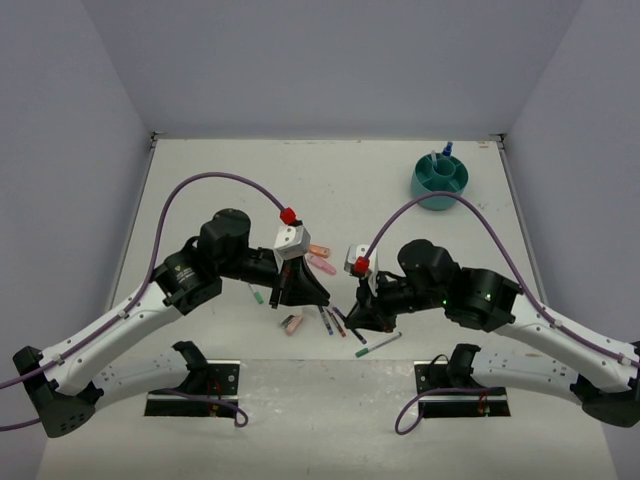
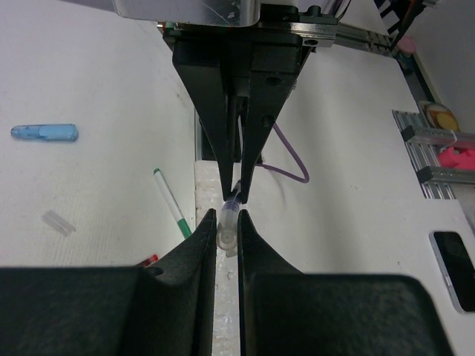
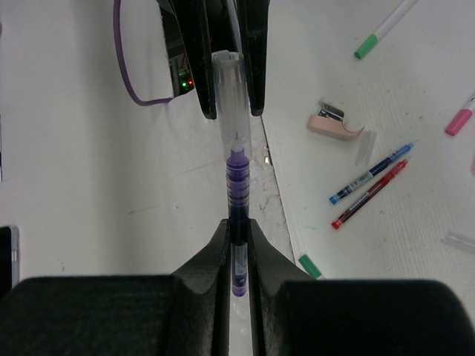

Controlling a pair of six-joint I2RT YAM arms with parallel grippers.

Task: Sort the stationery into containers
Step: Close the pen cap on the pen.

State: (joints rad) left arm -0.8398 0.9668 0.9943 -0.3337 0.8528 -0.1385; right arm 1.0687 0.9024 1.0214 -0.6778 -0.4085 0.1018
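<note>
My right gripper is shut on a purple pen, which points away from it. My left gripper is shut on the pen's clear cap. The cap sits over the pen's tip, so the two grippers face each other tip to tip above the table's near middle. The teal organizer stands at the far right with a few items in it. Loose on the table are blue and red pens, a green pen and a pink highlighter.
A pink tape-like item and a clear cap lie on the table. A light-blue highlighter and a green pen lie on the right arm's side. The arm bases and purple cables flank the near edge.
</note>
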